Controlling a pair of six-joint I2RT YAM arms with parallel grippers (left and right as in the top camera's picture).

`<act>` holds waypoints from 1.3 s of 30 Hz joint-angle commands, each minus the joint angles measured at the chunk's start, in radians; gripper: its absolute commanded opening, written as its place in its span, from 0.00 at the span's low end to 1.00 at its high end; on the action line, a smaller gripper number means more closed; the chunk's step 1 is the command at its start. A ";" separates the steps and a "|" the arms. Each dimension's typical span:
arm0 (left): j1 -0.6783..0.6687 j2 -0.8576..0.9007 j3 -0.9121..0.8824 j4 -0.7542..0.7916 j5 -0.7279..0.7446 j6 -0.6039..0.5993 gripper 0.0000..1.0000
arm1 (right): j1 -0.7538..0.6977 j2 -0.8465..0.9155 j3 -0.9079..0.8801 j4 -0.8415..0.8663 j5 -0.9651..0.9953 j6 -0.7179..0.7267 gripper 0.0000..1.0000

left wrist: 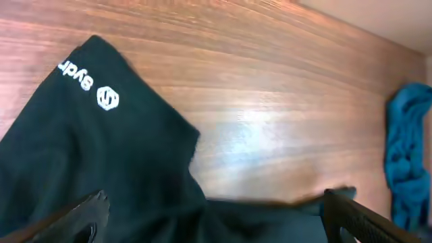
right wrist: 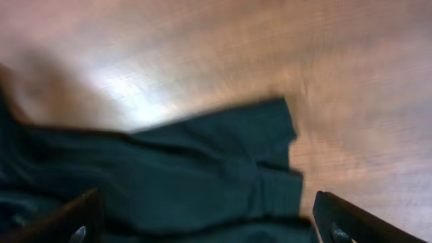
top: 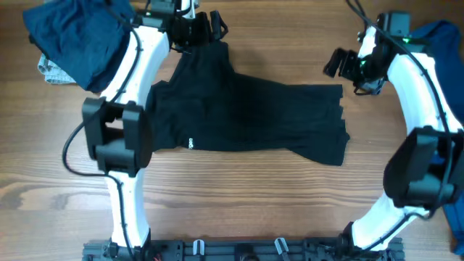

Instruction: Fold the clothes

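One black shirt (top: pixel 246 116) lies spread flat on the wooden table (top: pixel 239 196), a small white label (top: pixel 191 143) at its near edge. Its top corner sits directly under the left gripper (top: pixel 206 29), whose fingers (left wrist: pixel 81 212) stand wide apart, clamped on nothing. In that wrist's view the cloth fills the space below and to the left of them, with white lettering (left wrist: pixel 88 81) printed on it. The shirt's right-hand corner lies just beside and below the right gripper (top: pixel 335 64), its fingers (right wrist: pixel 351 219) likewise spread wide and empty over the cloth, though that wrist's view is blurred. Off to the left gripper's left, a dark navy garment (top: pixel 80 36) lies bunched over some grey cloth (top: pixel 49 70). To the right gripper's right, a royal blue garment (top: pixel 441 36) lies heaped.
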 commanded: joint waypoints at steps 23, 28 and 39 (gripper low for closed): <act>-0.147 0.153 0.011 0.021 -0.408 0.003 0.98 | -0.002 0.080 0.009 -0.070 0.016 -0.014 0.99; -0.147 0.175 0.011 0.050 -0.417 0.003 0.93 | 0.000 0.080 0.009 -0.070 0.016 -0.010 1.00; -0.149 0.177 0.011 0.079 -0.498 0.087 0.68 | 0.000 0.080 0.000 -0.065 0.016 0.037 0.99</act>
